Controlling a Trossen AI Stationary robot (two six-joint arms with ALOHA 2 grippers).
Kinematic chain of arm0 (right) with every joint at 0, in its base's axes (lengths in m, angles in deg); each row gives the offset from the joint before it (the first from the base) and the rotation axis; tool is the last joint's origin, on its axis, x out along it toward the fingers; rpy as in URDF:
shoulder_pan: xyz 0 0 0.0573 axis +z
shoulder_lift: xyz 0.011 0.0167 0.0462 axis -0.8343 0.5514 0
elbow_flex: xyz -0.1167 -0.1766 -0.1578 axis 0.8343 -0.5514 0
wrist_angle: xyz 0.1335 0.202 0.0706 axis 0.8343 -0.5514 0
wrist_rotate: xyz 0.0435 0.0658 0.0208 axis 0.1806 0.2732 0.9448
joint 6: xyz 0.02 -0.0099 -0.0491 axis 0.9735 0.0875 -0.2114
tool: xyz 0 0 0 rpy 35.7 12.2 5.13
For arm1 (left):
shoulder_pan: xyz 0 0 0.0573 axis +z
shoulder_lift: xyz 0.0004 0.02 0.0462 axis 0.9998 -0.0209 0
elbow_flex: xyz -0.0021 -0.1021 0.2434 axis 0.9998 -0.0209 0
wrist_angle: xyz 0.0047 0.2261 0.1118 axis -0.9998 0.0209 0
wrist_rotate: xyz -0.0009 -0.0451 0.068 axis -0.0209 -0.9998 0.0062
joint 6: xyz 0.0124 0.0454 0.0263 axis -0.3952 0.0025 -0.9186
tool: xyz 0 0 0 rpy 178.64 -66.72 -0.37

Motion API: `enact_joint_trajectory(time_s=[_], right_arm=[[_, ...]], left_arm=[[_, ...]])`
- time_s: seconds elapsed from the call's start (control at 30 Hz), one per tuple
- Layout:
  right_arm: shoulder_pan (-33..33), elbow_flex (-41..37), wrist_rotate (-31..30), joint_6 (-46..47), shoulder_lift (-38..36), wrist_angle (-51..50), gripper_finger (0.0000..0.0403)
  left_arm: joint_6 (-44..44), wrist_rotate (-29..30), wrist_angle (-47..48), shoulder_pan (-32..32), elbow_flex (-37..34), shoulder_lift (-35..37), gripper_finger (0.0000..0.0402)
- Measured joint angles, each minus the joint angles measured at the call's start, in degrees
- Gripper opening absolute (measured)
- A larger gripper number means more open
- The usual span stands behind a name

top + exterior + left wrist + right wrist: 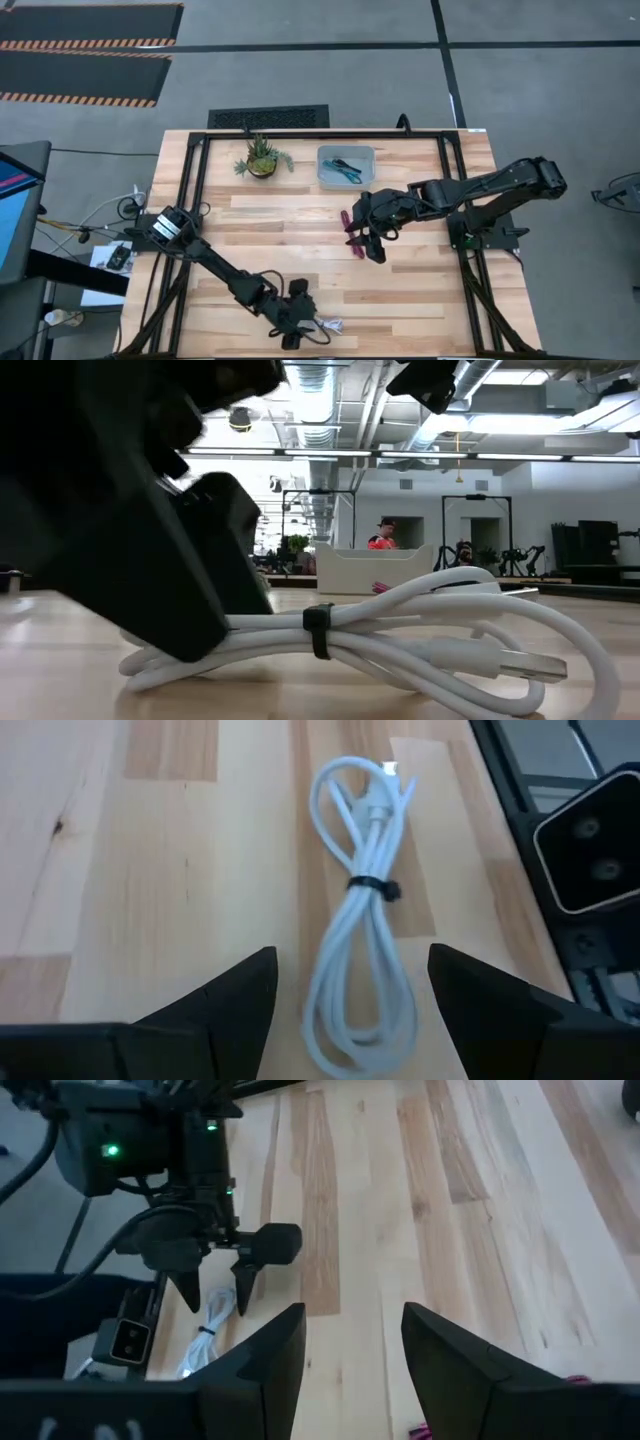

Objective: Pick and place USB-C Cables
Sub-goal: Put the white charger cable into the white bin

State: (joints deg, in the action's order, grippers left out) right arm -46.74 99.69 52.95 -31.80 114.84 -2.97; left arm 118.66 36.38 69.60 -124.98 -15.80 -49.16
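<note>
A white coiled USB-C cable [365, 890], bound by a black tie, lies flat on the wood near the table's front edge [328, 325]. My left gripper [350, 1010] is low over it and open, one finger on either side of the cable's near loop, without plainly touching it. A maroon cable [352, 235] lies on the table's middle. My right gripper [372, 240] hangs open above the table beside it, with nothing between its fingers [350, 1350]. A teal cable [345, 165] lies in the clear tray [322, 172] at the back.
A small potted plant [262, 160] stands left of the tray at the back. A black frame runs along the table's sides. A small black camera block [590, 850] sits just beyond the white cable at the front edge. Bare wood lies between the two arms.
</note>
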Motion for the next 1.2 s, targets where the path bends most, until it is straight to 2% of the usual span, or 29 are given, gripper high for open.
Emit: enact_joint_trajectory(time_s=[0.17,0.37,0.47,0.6,0.97,1.07,1.2], right_arm=[[0.8,0.0,-0.2,3.5,0.0,0.0,0.0187],[2.3,0.0,-0.2,3.9,0.0,0.3,0.0187],[2.5,0.0,-0.2,3.9,0.0,0.8,0.0185],[2.6,0.0,-0.2,3.9,0.0,0.8,0.0183],[2.6,0.0,-1.4,3.3,0.0,0.8,0.0182],[2.6,0.0,-2.7,3.3,0.0,0.8,0.0182],[2.6,0.0,-3.5,3.6,0.0,0.8,0.0182]], left_arm=[[0.6,6.4,0.5,-1.7,0.0,-0.1,0.0249],[3.7,9.0,0.4,-2.2,0.1,-1.7,0.0249],[5.6,10.4,2.3,-2.5,0.2,-1.7,0.0236],[5.4,13.6,4.6,-2.5,0.2,-1.7,0.019],[1.4,15.0,7.1,-2.2,0.2,-1.6,0.0021],[0.1,16.3,6.2,-2.2,0.1,-1.7,0.0011],[3.9,20.2,6.6,-2.0,0.0,-1.8,0.0014]])
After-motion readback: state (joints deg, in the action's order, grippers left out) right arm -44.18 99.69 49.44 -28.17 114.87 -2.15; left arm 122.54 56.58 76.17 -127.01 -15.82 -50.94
